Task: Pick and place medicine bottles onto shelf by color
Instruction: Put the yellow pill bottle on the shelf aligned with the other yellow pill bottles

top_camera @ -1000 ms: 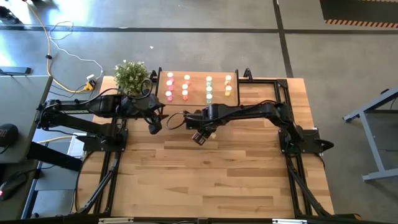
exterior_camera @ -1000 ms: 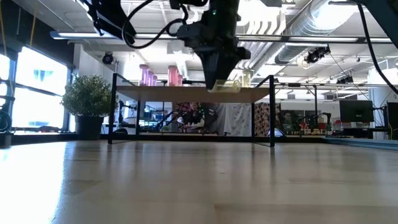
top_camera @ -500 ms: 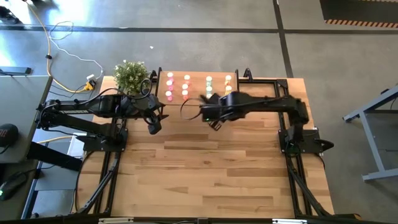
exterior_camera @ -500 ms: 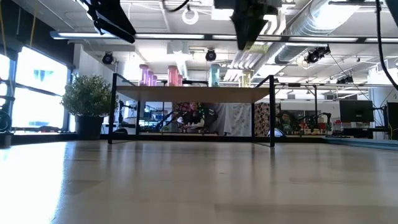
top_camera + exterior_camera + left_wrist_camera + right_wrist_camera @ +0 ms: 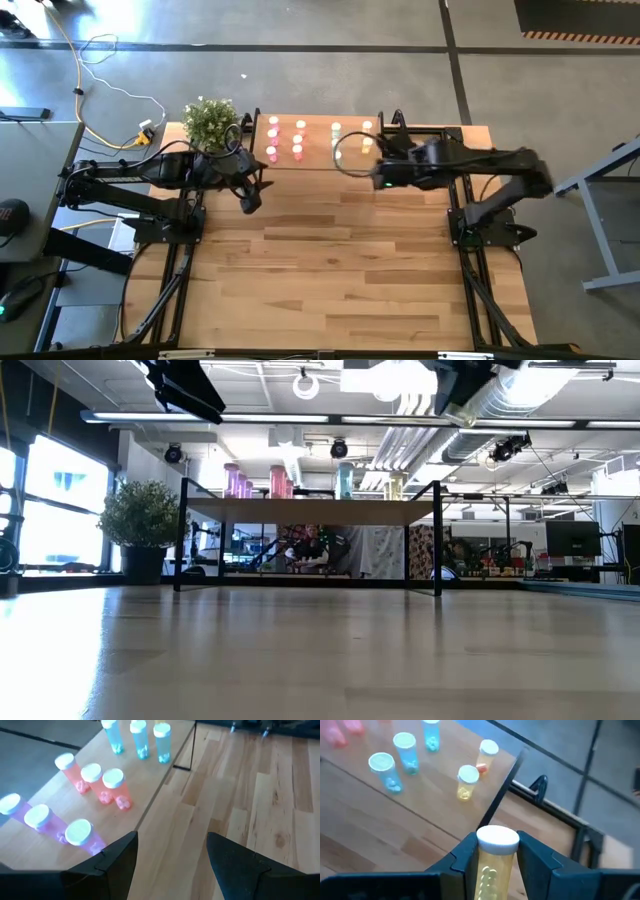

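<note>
Right gripper (image 5: 492,865) has swung from the middle of the desk (image 5: 330,270), in front of the shelf (image 5: 318,158), over to the shelf's right end within the last second. It's clamped on a yellow bottle (image 5: 495,857), white cap up, between its fingers, jaws partly closed around it. In the high view the right gripper (image 5: 383,176) hangs just beside the shelf's right front corner, raised, not yet over the board.

Two yellow bottles (image 5: 467,781) already stand at that end of the shelf, blue-green ones (image 5: 382,770) next to them, orange (image 5: 102,782) and pink (image 5: 42,820) further along. No loose bottles visible on the desk.

Judgement: carry phase nearly done; the held bottle is lined up with the yellow group, so placement beside them looks next, likely one of the last placements.

Left gripper (image 5: 167,865) hasn't moved: jaws wide apart, holding nothing, parked near the shelf's left front edge by the pink bottles.
</note>
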Robot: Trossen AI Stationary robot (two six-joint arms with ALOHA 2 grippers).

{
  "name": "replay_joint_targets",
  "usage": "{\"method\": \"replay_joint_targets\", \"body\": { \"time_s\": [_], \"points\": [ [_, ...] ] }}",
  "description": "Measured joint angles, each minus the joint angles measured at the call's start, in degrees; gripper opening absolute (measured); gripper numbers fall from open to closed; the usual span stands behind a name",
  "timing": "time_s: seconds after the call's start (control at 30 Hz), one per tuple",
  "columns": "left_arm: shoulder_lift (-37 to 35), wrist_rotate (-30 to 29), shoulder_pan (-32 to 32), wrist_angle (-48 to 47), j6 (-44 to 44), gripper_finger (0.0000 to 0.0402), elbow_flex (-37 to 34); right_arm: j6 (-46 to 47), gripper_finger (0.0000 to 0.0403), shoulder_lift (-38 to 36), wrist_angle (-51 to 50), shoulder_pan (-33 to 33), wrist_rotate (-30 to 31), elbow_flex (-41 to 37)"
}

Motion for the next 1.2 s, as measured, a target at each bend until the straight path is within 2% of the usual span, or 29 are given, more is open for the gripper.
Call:
{"method": "replay_joint_targets", "body": {
  "time_s": [0.1,0.3,0.5,0.8,0.93,1.07,1.2],
  "points": [
    [0.0,-0.09,0.0,1.15,0.07,0.0227,0.0,1.1,0.0105,-7.38,9.85,0.7,1.33,-9.42],
    [0.0,-0.67,0.0,1.77,0.05,0.0227,0.0,-3.4,0.0105,-19.31,34.75,2.88,4.49,-26.46],
    [0.0,-0.96,0.0,1.73,0.07,0.0227,0.0,-10.5,0.0105,-25.49,58.74,5.06,8.72,-40.99],
    [0.0,-0.96,0.0,1.71,0.53,0.0227,0.0,-29.02,0.0105,-24.89,99.56,8.4,13.09,-59.7],
    [0.0,-0.96,0.0,1.71,0.53,0.0227,0.0,-38.8,0.0105,-23.11,115.32,8.75,13.85,-65.55],
    [0.0,-0.96,0.0,1.73,0.53,0.0227,0.0,-46.1,0.0105,-20.27,124.6,8.08,13.89,-68.0],
    [0.0,-0.96,0.0,1.72,0.53,0.0227,0.0,-48.84,0.0105,-16.08,129.41,6.42,13.81,-68.88]
  ]
}}
